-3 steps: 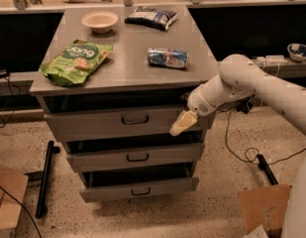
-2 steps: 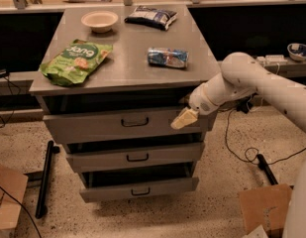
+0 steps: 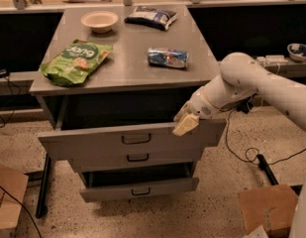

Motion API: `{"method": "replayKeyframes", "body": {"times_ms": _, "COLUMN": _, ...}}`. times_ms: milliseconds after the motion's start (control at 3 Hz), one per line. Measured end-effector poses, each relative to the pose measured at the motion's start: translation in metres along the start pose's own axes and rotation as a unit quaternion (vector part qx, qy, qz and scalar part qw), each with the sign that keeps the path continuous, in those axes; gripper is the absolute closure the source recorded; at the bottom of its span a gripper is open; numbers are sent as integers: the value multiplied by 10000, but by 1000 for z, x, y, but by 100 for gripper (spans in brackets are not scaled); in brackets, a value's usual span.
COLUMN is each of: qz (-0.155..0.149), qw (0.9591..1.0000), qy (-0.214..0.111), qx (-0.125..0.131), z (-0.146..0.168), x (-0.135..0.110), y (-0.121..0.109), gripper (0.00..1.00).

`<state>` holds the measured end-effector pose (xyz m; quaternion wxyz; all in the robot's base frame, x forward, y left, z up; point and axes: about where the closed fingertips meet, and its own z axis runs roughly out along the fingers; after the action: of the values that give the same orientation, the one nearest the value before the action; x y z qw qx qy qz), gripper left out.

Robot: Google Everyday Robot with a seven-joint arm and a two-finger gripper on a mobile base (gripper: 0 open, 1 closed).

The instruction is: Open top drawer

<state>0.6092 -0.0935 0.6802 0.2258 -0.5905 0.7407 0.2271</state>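
The top drawer [image 3: 93, 144] is the widest grey drawer under the cabinet top. It stands pulled out toward me, with a dark gap behind its front. Its small dark handle [image 3: 136, 139] is at the front's centre. My gripper [image 3: 185, 124] is at the upper edge of the drawer front, right of the handle, at the end of my white arm [image 3: 241, 81], which reaches in from the right. The two narrower drawers sit below: the middle one [image 3: 137, 158] mostly behind the top front, and the bottom one [image 3: 140, 189] slightly out.
On the cabinet top [image 3: 127, 71] lie a green chip bag [image 3: 76, 61], a white bowl [image 3: 99, 20], a dark snack bag [image 3: 151, 16] and a blue can [image 3: 167, 57]. Cardboard boxes stand at the lower right [image 3: 269, 209] and lower left [image 3: 6, 197]. Cables [image 3: 241, 155] run on the floor.
The top drawer has come out toward me, and its front now stands well ahead of the cabinet. My gripper has barely moved. The view has not shifted.
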Motion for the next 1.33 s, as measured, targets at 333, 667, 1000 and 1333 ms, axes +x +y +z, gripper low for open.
{"method": "replayKeyframes", "body": {"times_ms": 333, "qz": 0, "qw": 10000, "qy": 0, "qx": 0, "z": 0, "x": 0, "y": 0, "gripper": 25}}
{"method": "replayKeyframes", "body": {"times_ms": 667, "qz": 0, "qw": 10000, "qy": 1, "qx": -1, "z": 0, "x": 0, "y": 0, "gripper": 3}}
{"method": "replayKeyframes", "body": {"times_ms": 1000, "qz": -120, "qw": 9980, "qy": 533, "qx": -302, "z": 4, "x": 6, "y": 14, "gripper": 3}}
{"method": "replayKeyframes", "body": {"times_ms": 1333, "qz": -65, "qw": 9903, "qy": 1239, "qx": -626, "z": 6, "x": 25, "y": 33, "gripper": 26}}
